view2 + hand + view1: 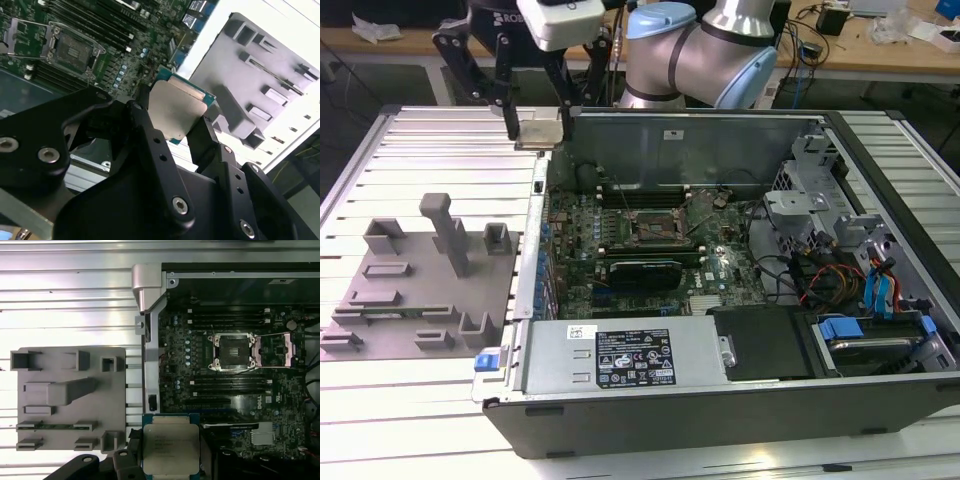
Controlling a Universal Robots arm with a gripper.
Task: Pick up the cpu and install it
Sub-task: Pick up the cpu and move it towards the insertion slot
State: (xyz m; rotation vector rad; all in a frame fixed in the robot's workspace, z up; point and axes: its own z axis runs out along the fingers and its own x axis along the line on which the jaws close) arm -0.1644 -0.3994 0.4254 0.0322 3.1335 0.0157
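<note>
Item: cpu (170, 447), clamped by its edges in gripper (538, 122), held flat. Socket (234, 352): below gripper, well apart. Handling: keep level, match orientation, lower without sliding.

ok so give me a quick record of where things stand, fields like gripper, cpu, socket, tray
gripper: shut on the cpu, clamping two opposite edges
cpu: held in the air near a corner of the case, metal top towards the wrist cameras, not in the socket
socket: inside the case, frame open, no chip in it
grey fixture tray: on the slatted table beside the case
computer case: lying on its side, open on top
</note>
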